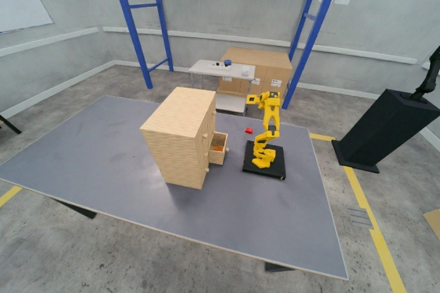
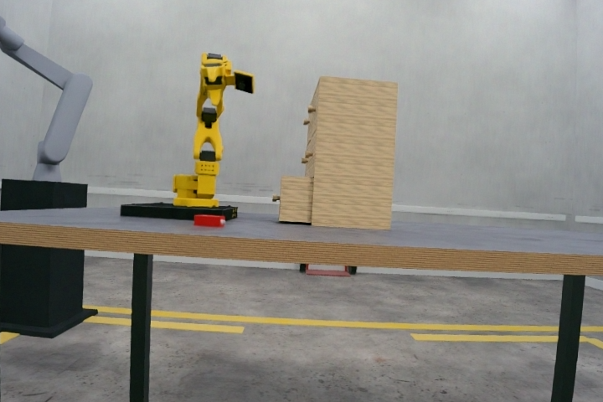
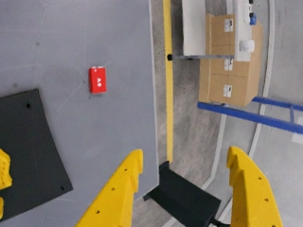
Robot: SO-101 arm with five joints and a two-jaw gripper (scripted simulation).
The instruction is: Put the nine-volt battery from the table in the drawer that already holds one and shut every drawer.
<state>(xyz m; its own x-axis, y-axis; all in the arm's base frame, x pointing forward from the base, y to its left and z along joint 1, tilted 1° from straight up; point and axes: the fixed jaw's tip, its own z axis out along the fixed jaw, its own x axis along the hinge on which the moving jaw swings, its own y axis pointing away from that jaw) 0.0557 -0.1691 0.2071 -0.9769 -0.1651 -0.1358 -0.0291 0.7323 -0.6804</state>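
The red nine-volt battery (image 1: 249, 130) (image 2: 209, 220) (image 3: 98, 79) lies flat on the grey table, beside the far corner of the arm's black base plate (image 1: 275, 169) (image 3: 32, 146). The wooden drawer chest (image 1: 179, 138) (image 2: 354, 152) stands in the middle of the table. One low drawer (image 1: 220, 157) (image 2: 295, 198) is pulled out towards the arm, and a small orange thing (image 1: 217, 148) lies in it. My yellow arm (image 1: 269, 113) (image 2: 208, 123) stands raised high. My gripper (image 3: 186, 154) is open and empty, far above the battery.
The chest's other drawers show only their knobs and look shut. The table's far edge with a yellow floor line (image 3: 169, 89) lies just past the battery. A white trolley (image 1: 223, 69) (image 3: 192, 19) and cardboard boxes (image 1: 262, 69) stand on the floor beyond.
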